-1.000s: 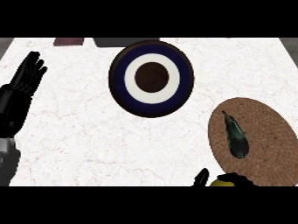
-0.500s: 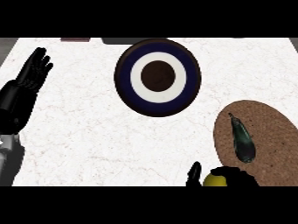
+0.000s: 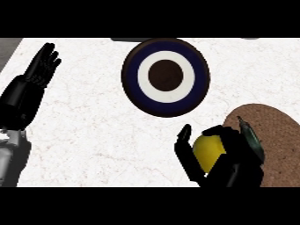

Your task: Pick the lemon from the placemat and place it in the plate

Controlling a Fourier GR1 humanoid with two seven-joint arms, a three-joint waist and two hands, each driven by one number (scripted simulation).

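A yellow lemon [image 3: 209,150] sits inside my right hand [image 3: 227,165], whose black fingers and thumb curl round it near the lower edge of the view. The hand is at the left edge of the round brown placemat [image 3: 283,140]. A round plate [image 3: 166,77] with a dark blue ring, a white ring and a brown centre lies up and to the left of the hand, apart from it. My left hand [image 3: 27,90] rests open at the left edge, fingers up.
A dark green elongated object [image 3: 251,138] lies on the placemat just behind my right hand, partly hidden by the fingers. The white marbled counter [image 3: 93,132] spreads between the two hands. Its grey left edge shows at the top left.
My right hand has risen further into view with the lemon in it, moving up and left toward the plate. The left hand has kept its pose.
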